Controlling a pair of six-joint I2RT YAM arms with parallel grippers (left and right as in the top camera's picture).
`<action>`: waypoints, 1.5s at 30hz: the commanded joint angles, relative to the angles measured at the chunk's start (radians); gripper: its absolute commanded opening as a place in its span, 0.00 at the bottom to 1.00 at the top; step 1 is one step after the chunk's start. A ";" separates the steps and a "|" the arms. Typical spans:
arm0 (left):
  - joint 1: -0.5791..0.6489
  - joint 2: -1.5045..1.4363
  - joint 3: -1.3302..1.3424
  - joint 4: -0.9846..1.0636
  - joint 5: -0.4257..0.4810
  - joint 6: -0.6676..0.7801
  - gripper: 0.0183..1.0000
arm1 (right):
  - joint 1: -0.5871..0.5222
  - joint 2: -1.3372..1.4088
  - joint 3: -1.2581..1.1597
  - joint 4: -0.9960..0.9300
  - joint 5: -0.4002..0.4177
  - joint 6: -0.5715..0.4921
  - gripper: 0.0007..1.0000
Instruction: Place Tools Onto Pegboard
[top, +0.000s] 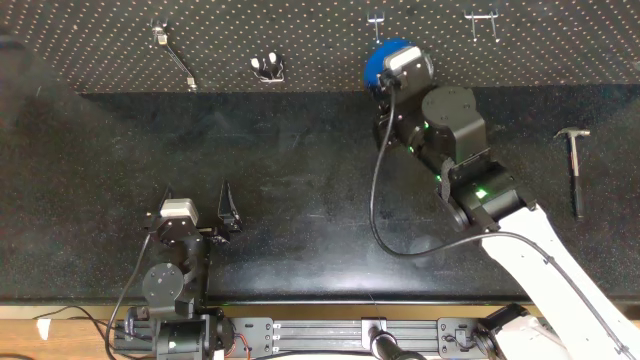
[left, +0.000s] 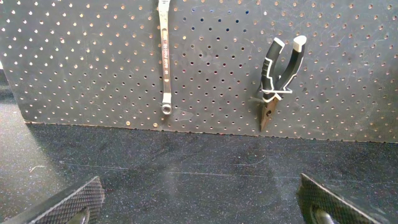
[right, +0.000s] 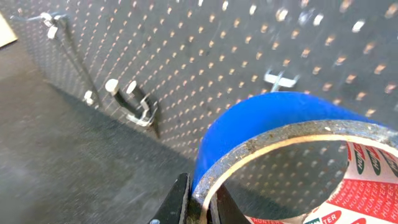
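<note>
— Black tabletop (top: 300, 150), pegboard (top: 320, 40) along its back. What hangs there?
— A wrench (top: 178, 58) and pliers (top: 268, 68). A hammer (top: 574, 165) lies on the tabletop, far right.
— The pincers?
— The right pincer (right: 199, 202) is clamped on the rim of the blue tape roll (right: 273, 124), close to the pegboard. The left pincer (left: 199, 186) is spread wide, facing the pegboard.

One wrench (top: 175, 55), one pair of pliers (top: 268, 67), one blue tape roll (top: 380, 62), one hammer (top: 574, 170), two metal hooks (top: 482, 22) upper right.
</note>
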 joint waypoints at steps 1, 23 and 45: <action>0.004 -0.010 -0.001 -0.008 0.011 0.012 1.00 | 0.006 0.053 -0.002 0.091 0.042 -0.114 0.07; 0.004 -0.010 -0.001 -0.008 0.011 0.012 1.00 | 0.006 0.312 -0.002 0.446 0.068 -0.133 0.07; 0.004 -0.010 -0.001 -0.008 0.011 0.012 1.00 | 0.008 0.380 -0.002 0.523 0.090 -0.132 0.08</action>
